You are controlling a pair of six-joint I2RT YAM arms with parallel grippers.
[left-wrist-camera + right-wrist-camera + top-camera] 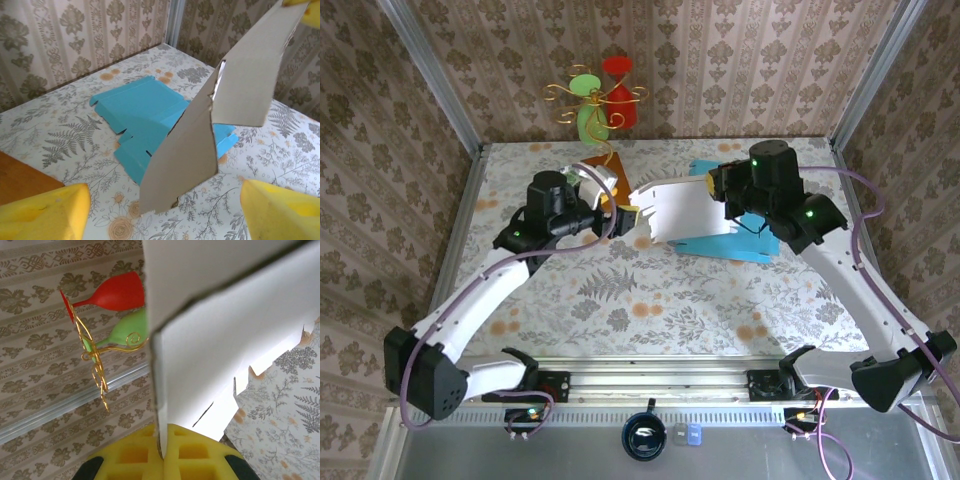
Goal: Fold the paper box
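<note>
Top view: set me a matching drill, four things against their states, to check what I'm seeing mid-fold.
Things:
1. white box
2. blue box
3. left gripper
4. right gripper

States:
a. flat on the table
b. open
c. shut on the white box
d. held up, creased

Pairs: 1-d, 2-a, 3-b, 4-c

White arms [480, 300], purple cables [883, 212] (yellow, perhaps foam, gripper pads [45, 212])

Damask-patterned wallpaper walls [740, 60], fern-and-flower printed tabletop [650, 300], grey metal corner posts [432, 75], metal rail [660, 375] along near edge
</note>
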